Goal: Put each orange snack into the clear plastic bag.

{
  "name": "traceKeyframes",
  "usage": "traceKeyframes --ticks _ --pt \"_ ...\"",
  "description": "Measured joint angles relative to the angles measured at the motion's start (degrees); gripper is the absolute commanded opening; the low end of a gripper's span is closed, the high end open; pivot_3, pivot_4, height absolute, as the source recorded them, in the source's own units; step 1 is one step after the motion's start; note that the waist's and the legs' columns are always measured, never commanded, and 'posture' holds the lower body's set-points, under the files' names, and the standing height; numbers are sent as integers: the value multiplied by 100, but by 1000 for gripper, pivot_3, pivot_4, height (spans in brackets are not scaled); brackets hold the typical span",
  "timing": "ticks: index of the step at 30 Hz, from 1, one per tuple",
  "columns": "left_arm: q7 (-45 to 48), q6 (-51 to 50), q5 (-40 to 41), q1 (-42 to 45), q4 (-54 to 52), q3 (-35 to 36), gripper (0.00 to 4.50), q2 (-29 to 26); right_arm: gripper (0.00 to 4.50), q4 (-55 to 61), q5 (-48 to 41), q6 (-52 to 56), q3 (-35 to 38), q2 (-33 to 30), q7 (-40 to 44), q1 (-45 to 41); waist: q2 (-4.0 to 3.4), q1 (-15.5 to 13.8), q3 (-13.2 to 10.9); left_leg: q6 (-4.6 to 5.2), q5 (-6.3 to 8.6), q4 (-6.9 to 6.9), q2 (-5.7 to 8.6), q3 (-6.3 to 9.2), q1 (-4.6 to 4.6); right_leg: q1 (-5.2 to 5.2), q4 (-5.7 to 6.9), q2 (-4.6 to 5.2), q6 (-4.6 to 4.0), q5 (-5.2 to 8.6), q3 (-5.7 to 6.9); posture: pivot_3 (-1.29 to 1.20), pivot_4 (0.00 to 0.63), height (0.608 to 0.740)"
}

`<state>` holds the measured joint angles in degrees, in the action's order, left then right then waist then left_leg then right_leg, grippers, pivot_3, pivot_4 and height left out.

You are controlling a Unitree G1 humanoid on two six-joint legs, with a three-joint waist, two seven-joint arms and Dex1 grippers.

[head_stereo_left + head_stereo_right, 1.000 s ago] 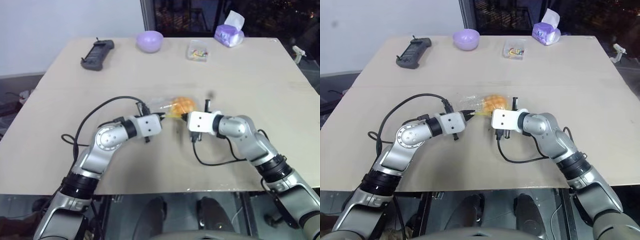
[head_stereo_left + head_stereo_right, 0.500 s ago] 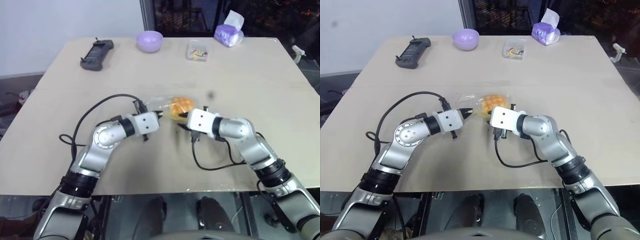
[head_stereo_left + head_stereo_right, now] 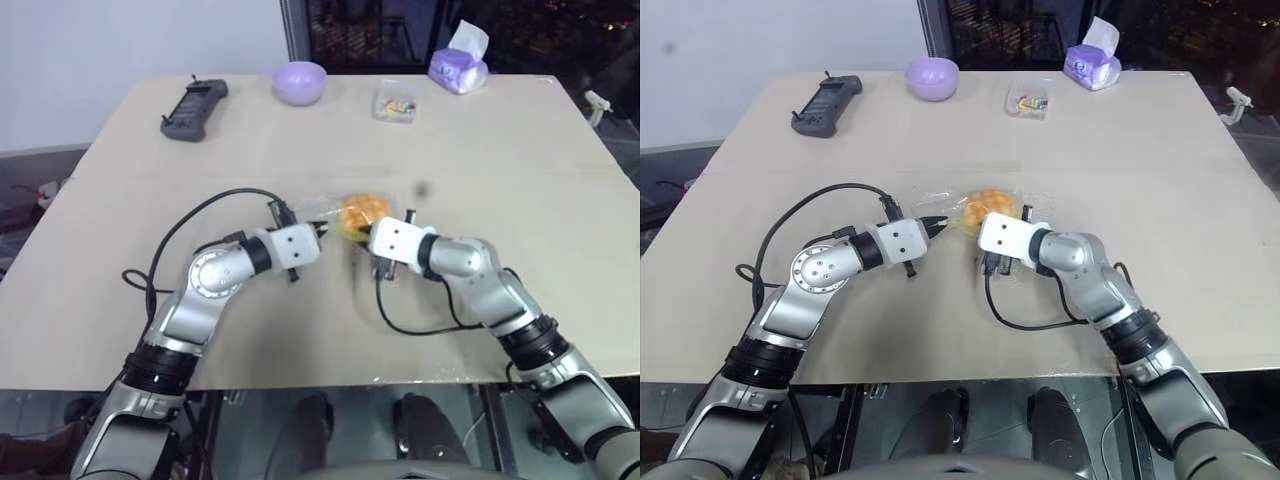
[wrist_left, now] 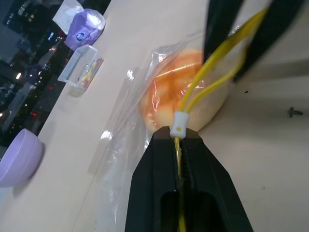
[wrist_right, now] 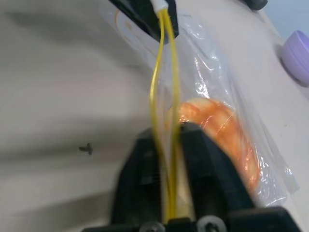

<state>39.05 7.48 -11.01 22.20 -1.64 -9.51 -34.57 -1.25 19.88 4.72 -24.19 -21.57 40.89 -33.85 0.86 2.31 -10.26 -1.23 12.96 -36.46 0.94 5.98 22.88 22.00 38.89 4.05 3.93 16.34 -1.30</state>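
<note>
The orange snack lies inside the clear plastic bag at mid-table, its golden-orange surface showing through the film. My left gripper is shut on the bag's yellow seal strip at one end of the mouth. My right gripper faces it from the other side, closing on the same yellow strip, with the snack just beyond its fingers. Between the two grippers the strip's two yellow lines run a little apart. The rest of the bag rests flat on the table.
Along the far edge stand a black controller, a purple bowl, a small clear box of coloured bits and a purple tissue pack. A black cable loops beside my left arm, another under my right.
My right wrist has rolled a little at the bag's mouth. My left gripper has kept still on the seal strip, and the snack stays in the bag.
</note>
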Motion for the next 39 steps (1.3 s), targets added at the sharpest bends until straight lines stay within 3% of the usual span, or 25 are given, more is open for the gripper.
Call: traceKeyframes --ticks 1,6,16,20,22,30,35,39 --pt "8 -12 6 0 0 0 0 -3 28 0 -2 4 11 0 -2 -11 0 0 0 0 0 0 0 0 0 0 0 0 0 0 0 0 150 718" --pt "69 -129 142 0 0 8 1877 -3 0 0 -7 27 31 4 -11 -25 0 3 0 0 0 0 0 1 0 0 1 0 0 0 0 0 150 718" --pt "63 -194 98 -24 0 7 1877 -23 0 2 -98 245 90 110 -46 -142 0 1 0 0 0 0 0 1 0 0 0 0 0 0 0 0 150 718" --pt "53 -193 31 -30 0 5 870 -57 0 2 -110 260 115 93 -47 -142 0 2 0 0 0 0 0 1 0 0 1 0 0 0 1 0 150 718" --pt "47 -193 -8 -29 5 5 11 -66 0 2 -114 263 121 72 -47 -142 0 3 0 0 0 0 0 1 0 0 1 -1 0 0 0 0 150 718" --pt "-38 -184 -57 -1 11 -3 11 -60 0 30 -110 181 99 -38 9 -144 0 1 0 0 0 0 0 1 0 0 1 0 0 0 1 0 150 718" --pt "-90 -191 -126 7 14 -3 0 -53 2385 113 -204 156 120 -158 169 -131 0 5 0 0 0 0 -1 0 0 1 1 -1 0 0 0 0 150 718" --pt "-135 -196 -150 35 14 -4 0 -27 2385 552 -445 211 167 35 252 -104 0 10 0 0 0 0 -2 1 0 2 3 -2 0 0 0 0 150 718"
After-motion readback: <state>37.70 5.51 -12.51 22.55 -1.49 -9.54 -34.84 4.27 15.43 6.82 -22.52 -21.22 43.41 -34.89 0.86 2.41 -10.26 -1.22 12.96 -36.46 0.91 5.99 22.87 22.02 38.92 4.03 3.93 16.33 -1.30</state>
